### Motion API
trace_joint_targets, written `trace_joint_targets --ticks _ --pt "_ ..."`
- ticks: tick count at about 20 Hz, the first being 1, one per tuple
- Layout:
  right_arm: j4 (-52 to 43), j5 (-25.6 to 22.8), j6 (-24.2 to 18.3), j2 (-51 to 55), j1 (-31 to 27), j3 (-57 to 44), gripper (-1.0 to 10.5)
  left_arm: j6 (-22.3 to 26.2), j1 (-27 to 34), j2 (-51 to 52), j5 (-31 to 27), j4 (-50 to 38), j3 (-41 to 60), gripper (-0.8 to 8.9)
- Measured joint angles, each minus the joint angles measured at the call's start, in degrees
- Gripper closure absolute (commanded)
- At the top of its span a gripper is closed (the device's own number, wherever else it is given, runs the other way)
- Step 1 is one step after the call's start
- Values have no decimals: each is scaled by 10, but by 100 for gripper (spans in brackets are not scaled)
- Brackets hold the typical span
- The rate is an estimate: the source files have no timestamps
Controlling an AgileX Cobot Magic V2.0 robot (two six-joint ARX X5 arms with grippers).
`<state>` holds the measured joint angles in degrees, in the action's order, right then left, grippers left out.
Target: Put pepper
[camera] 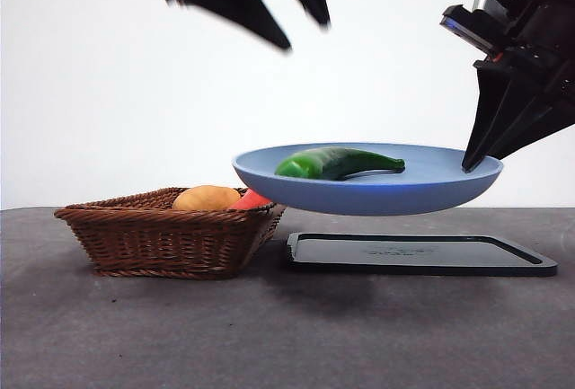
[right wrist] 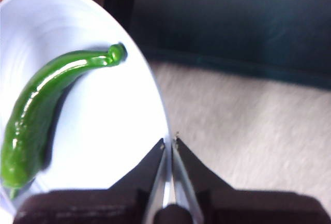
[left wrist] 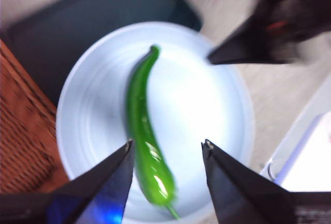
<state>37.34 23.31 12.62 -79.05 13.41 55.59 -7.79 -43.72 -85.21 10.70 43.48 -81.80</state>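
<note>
A wicker basket [camera: 166,241] with a yellow-brown lump [camera: 207,198] sits on the dark bench [camera: 269,335]. The left claw [camera: 301,34] hangs spread wide, empty, above the pepper [camera: 337,163] lying in the blue plate [camera: 368,193]. The right claw [camera: 469,166] pinches the plate's rim, holding it above a black tray [camera: 422,254]. A white wall is behind.

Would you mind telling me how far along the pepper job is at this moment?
Done: the pepper lies loose on the blue plate. In hand: the right gripper is pinched shut on the plate's rim, holding it in the air above the black tray. The left gripper hangs open over the pepper, holding nothing. Left: probably setting the plate down, likely on the tray.
</note>
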Motion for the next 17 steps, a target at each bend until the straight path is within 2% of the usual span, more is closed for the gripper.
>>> trace_joint_targets --ticks 7,13,17 --pt "-23 -11 18 -67 -94 53 944 14 0 141 0 0 0 581" --pt "-37 -12 20 -194 -117 133 944 14 0 198 0 3 0 581" --pt "-67 -12 20 -259 -120 145 944 14 0 202 0 23 0 581"
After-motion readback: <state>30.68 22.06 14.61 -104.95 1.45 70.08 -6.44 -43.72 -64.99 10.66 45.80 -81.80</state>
